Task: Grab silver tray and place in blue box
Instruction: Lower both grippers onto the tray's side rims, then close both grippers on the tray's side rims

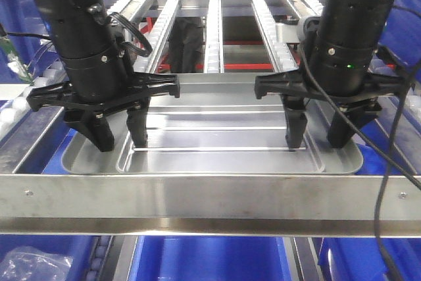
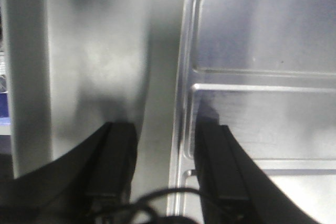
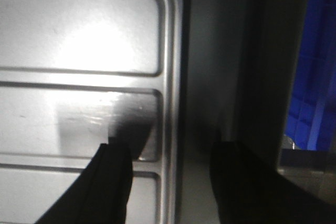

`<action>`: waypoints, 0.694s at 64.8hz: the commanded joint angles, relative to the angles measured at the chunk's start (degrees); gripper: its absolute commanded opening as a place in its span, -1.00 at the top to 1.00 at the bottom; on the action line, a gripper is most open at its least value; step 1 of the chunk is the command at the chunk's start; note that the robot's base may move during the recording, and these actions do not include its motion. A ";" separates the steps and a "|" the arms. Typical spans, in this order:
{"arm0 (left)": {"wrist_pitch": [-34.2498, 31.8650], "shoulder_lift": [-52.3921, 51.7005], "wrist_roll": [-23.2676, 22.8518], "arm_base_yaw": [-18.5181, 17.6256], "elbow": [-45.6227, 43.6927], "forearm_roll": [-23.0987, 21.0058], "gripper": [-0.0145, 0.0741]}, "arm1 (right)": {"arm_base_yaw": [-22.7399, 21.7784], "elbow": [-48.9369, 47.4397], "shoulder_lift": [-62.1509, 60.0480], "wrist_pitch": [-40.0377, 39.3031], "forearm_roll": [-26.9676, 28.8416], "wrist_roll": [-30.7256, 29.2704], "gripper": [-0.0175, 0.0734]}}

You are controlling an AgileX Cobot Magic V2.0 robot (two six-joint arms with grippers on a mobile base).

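1. Nearest the camera and lowest, the blue box (image 1: pixel 210 258) shows below the frame. It sits under and in front of the working level, so I judge the tray must be lifted over the front edge to reach it.
2. Just behind, a flat steel rail (image 1: pixel 210 195) with screws runs across the full width, closing off the front of the counter (image 2: pixel 100 66).
3. Beyond the rail the silver tray (image 1: pixel 217 143) lies flat on the counter, long side facing the camera, not yet lifted. One hand is at each short end, most likely so that so wide a piece stays level when raised.
4. The left hand (image 1: pixel 122 141) is partly open and holds nothing. The left wrist view shows one finger outside the tray's rim over the counter and the other over the stepped inside.
5. The right hand (image 1: pixel 319 139) mirrors it, also open and empty, straddling the opposite rim. Whether any finger touches metal cannot be told.
6. Farthest back, roller tracks (image 1: pixel 214 31) run away from the tray.
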 commanded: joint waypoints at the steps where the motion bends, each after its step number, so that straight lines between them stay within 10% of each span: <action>1: -1.51 -2.77 -0.47 0.19 -1.60 0.22 0.23 | -0.14 -1.85 -2.67 -2.71 -0.22 -0.03 -0.39; 45: -1.27 -2.77 -0.47 0.19 -1.60 0.11 0.23 | -0.14 -1.79 -1.31 -3.11 -0.22 -0.03 -0.20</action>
